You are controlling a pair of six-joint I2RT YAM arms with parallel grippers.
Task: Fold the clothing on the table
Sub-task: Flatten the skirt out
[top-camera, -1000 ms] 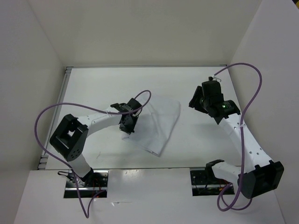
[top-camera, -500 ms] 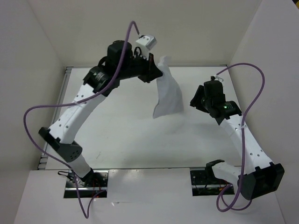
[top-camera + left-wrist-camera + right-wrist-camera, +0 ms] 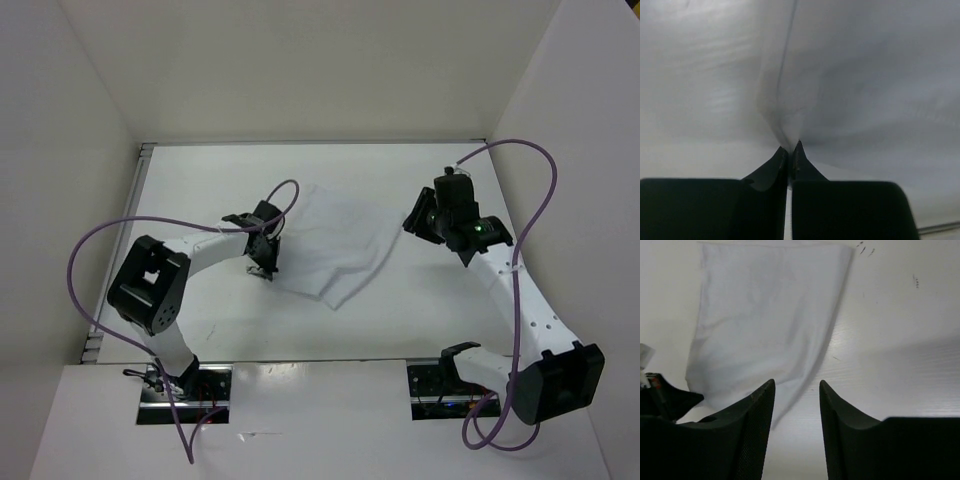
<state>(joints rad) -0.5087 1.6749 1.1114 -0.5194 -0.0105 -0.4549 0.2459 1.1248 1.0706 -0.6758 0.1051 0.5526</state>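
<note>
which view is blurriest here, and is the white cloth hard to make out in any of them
Left wrist view is softest: the clothing fills it as grey, smeared folds, pinched in the left gripper. Top external view: it barely contrasts with the table, outlined only by faint shadows. Right wrist view is clearest, though the right gripper shows only as dark shapes.

Bright, diffuse overhead lighting; shadows soft. Left wrist view dim and blurred. Low contrast between clothing (image 3: 340,240) and table (image 3: 200,180).
</note>
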